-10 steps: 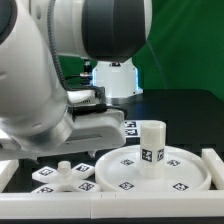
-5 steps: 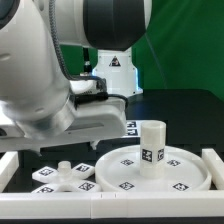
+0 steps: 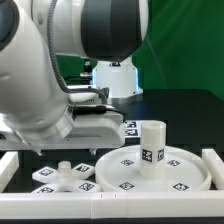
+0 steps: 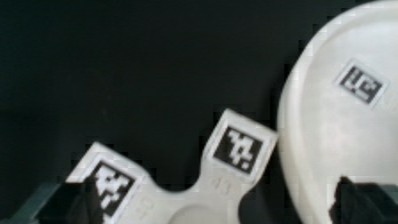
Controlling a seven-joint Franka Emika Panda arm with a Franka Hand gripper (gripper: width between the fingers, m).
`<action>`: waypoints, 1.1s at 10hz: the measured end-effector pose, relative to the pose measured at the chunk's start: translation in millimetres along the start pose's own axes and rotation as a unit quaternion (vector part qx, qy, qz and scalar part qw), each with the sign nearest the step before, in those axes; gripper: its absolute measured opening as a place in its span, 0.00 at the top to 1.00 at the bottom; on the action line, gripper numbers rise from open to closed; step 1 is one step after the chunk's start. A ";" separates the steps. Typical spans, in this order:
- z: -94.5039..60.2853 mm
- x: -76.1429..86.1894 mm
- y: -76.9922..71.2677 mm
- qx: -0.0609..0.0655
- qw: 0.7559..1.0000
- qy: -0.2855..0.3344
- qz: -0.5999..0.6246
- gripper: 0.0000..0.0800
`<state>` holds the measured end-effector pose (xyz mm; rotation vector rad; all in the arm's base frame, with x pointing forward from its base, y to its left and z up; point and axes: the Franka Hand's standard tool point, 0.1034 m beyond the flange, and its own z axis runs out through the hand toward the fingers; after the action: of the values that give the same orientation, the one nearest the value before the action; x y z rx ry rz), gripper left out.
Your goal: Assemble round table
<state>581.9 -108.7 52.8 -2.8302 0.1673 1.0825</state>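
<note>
Robot arm [image 3: 45,70], white, bends low over the black tabletop [image 3: 190,115]; its jaws are open. Below the wrist camera lie the large rimmed white plastic round disc [image 3: 150,180] and, just beside it, the white four-armed cross-shaped base [image 3: 62,174]. The short white cylindrical leg [image 3: 152,135] stands upright on the disc. All are tagged black-and-white.

disc [image 3: 192,173]: flat, tagged | leg [image 3: 152,138]: upright on disc centre | cross base [image 3: 62,176]: flat, just beside disc

White disc [image 3: 186,166], leg [image 3: 152,132] and cross base [image 3: 62,177], all bearing black-and-white square tags; black table [image 3: 185,115], green backdrop [image 3: 185,45].
</note>
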 end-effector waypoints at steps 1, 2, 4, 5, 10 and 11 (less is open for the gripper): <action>0.7 0.2 0.2 0.000 1.000 -0.001 0.000 0.19; 1.2 0.4 1.4 0.001 1.000 -0.001 0.000 0.19; -5.9 15.0 9.3 -0.020 0.999 0.033 -0.013 0.19; -3.2 19.4 10.8 -0.021 0.999 0.039 -0.011 0.19; 16.2 26.3 10.1 -0.020 0.999 0.032 0.004 0.19; 21.2 19.7 10.4 -0.015 1.000 0.013 0.019 0.19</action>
<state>581.1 -117.2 23.3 -2.8811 0.2099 1.0652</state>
